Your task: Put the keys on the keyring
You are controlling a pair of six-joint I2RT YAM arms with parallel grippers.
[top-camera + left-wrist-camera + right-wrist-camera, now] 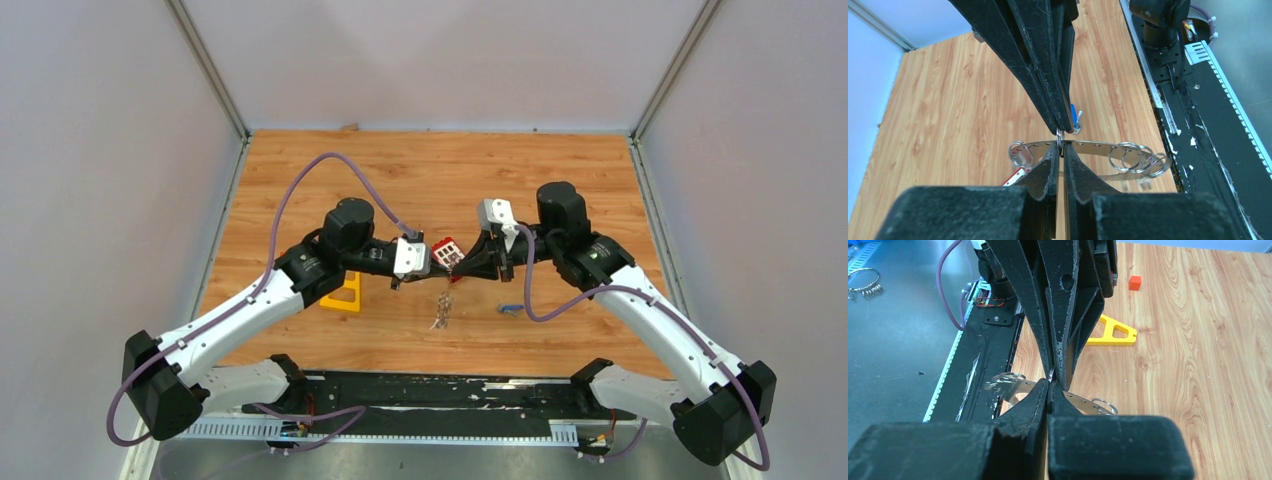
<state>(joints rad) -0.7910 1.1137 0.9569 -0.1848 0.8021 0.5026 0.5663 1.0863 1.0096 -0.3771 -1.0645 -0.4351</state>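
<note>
Over the table centre, left gripper and right gripper stood tip to tip, both clamped on the keyring at its perforated band. Blue-headed key lay loose on the wood beyond. Judged mid-threading; next move likely needs one claw freed to fetch that key.

A red block sits on the wood table. A yellow frame lies flat at its 8 o'clock. A small orange cube sits at the frame's 1 o'clock in the right wrist view.
</note>
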